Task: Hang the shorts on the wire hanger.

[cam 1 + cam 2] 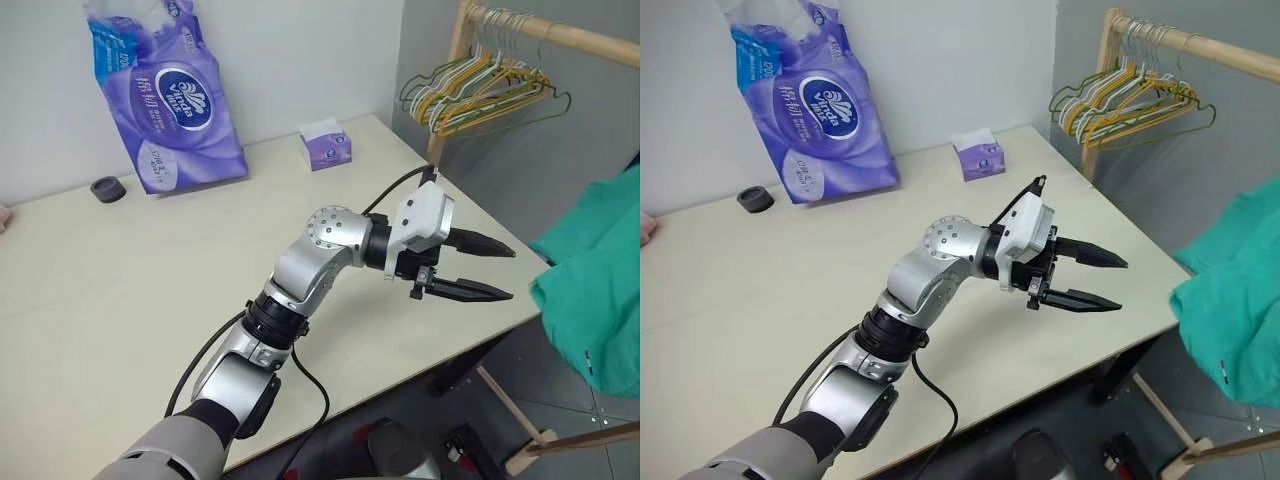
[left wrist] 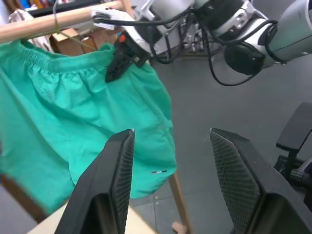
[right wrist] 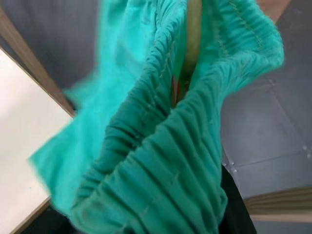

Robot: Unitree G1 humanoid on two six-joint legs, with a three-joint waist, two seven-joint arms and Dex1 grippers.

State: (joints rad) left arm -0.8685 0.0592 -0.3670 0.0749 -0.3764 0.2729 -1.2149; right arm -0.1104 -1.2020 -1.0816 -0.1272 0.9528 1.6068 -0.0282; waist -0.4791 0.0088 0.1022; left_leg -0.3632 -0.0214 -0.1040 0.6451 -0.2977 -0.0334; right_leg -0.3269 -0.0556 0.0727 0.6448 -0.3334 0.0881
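The teal-green shorts (image 2: 73, 112) hang below a wooden rail (image 2: 44, 24), past the table's right edge, and also show in the head view (image 1: 600, 290). My right gripper (image 2: 113, 73) is shut on their gathered waistband. The wire hanger (image 2: 79, 42) is a thin olive-gold wire that hooks over the rail and runs down into the waistband. An olive strip (image 3: 192, 44) shows between the waistband folds in the right wrist view. My left gripper (image 1: 511, 273) reaches level across the table's right edge toward the shorts, open and with nothing between its fingers (image 2: 117, 165).
A bunch of yellow, green and white hangers (image 1: 480, 90) hangs on the wooden rack at the back right. On the table (image 1: 120, 300) are a purple tissue pack (image 1: 165, 95), a small tissue box (image 1: 326, 148) and a black roll (image 1: 107, 188). A rack leg (image 1: 520, 415) crosses the floor.
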